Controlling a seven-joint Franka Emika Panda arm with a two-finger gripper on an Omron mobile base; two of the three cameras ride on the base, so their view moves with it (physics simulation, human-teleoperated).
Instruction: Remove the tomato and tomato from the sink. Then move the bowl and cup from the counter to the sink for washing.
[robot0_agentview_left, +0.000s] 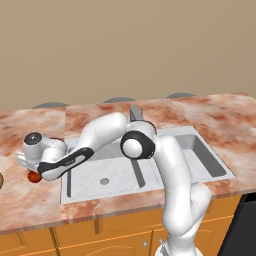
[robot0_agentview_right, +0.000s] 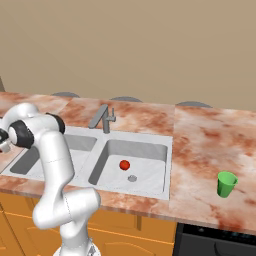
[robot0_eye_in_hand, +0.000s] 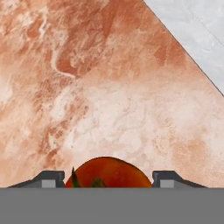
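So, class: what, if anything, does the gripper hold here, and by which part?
The darker tomato sits between the fingers of the gripper over the counter beside the sink. Whether the widely spread fingers grip its sides cannot be told.

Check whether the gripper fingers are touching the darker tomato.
Cannot tell. The hand view has the tomato between the fingers, but the grey band cuts off the sides.

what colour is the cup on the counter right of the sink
Bright green. The cup shows best in the right base view, standing on the marbled counter.
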